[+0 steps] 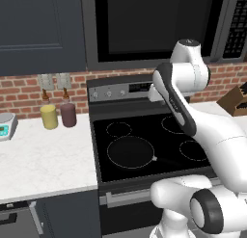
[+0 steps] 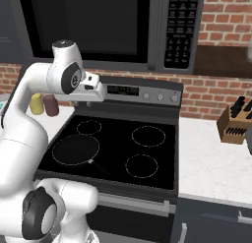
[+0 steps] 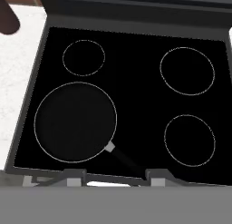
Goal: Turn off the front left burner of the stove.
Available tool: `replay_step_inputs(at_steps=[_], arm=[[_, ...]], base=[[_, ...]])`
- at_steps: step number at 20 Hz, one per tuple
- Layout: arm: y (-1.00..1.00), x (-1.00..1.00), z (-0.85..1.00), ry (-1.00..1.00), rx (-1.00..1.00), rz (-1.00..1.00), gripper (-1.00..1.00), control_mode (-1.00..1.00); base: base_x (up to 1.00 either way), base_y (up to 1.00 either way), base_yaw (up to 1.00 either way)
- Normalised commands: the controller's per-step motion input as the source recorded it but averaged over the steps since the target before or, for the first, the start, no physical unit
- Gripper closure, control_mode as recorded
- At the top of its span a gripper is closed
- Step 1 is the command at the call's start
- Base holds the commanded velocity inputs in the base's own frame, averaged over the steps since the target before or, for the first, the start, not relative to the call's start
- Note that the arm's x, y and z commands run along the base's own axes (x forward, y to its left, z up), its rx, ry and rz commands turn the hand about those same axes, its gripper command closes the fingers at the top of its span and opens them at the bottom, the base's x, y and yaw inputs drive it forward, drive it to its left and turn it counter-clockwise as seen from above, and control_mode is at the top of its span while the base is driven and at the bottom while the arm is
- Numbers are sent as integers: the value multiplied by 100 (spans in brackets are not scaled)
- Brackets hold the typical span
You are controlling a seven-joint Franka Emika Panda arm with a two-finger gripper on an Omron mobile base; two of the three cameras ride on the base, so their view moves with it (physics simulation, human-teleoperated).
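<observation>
front left burner: the front left burner (image 3: 75, 122) is sitting at the near left corner of the stove (image 1: 144, 140), under a dark frying pan, with a small pale mark at its rim on the near right side.
other rings: three smaller ring outlines (image 3: 187, 71) are filling the rest of the glass, one behind the pan and two to its right.
knob panel: the grey knob panel (image 2: 160, 96) is running along the back of the stove, with round knobs and a display (image 1: 141, 87) in the middle.
gripper: the gripper (image 3: 115, 177) is hovering above the stove, looking down over its near edge. Fingertips are sitting apart with a gap between them, so it's open and holding nothing.
microwave: the microwave (image 2: 183, 25) is hanging right above the stove.
left of the stove: a yellow jar (image 1: 48, 116) and a dark red jar (image 1: 68, 114) are standing side by side on the white counter (image 1: 38, 160).
right of the stove: a knife block (image 2: 235, 125) is resting on the counter there.
</observation>
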Motion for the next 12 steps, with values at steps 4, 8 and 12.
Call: replay_step_inputs(at_steps=[4,8,12], arm=[[6,-6,0,-6,-2,0,-100,-100],[22,-12,-6,-3,-2,0,-100,-100],[44,0,0,-11,-5,0,-100,-100]], base=[[0,0,0],[0,0,0],[0,0,0]])
